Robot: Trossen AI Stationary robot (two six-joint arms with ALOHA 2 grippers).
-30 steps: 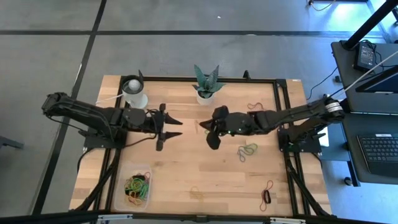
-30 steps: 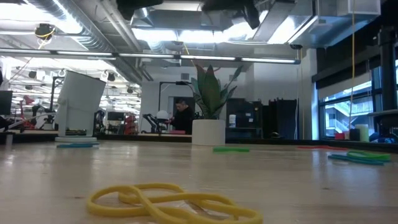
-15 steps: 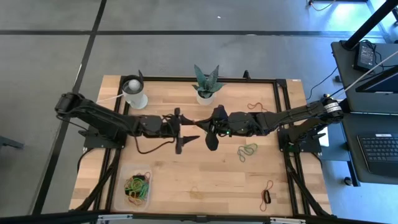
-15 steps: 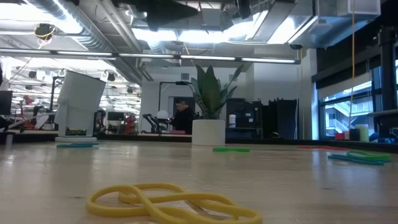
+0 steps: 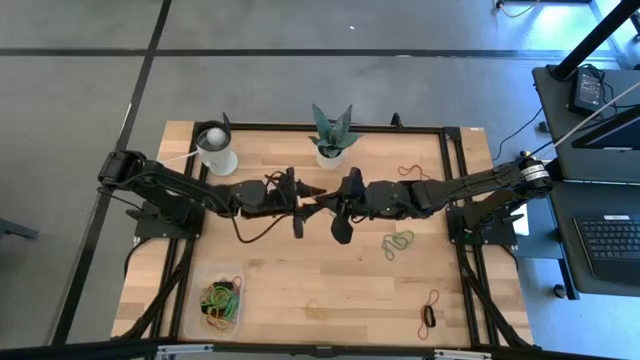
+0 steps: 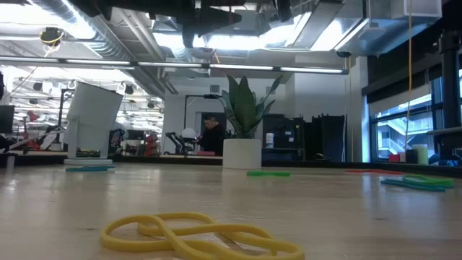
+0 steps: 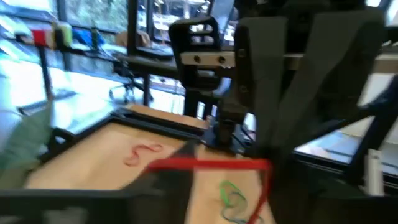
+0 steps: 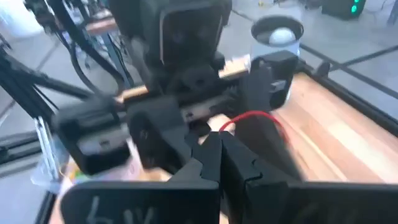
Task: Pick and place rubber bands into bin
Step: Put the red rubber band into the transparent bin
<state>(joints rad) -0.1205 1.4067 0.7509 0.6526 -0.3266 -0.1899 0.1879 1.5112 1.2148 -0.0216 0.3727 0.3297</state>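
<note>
a thin red band (image 8: 256,118), slack and curving, hangs in mid-air above the table (image 5: 300,270) centre. the shut right jaws (image 8: 219,163) pinch it; the left jaws (image 5: 305,200), part open, meet it. the bin (image 5: 213,299) sits well apart near the table's front-left edge.

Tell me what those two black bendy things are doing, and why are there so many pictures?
They are robot arms at a wooden table. One picture looks down from above, one sits low on the tabletop, and one camera rides on each arm's wrist. The left gripper and the right gripper meet in the middle, above the table. The right one is shut on a red rubber band, which the left one is taking hold of too. More rubber bands lie about: a green one, and a yellow one near the low camera. Many already lie in the clear bin.
</note>
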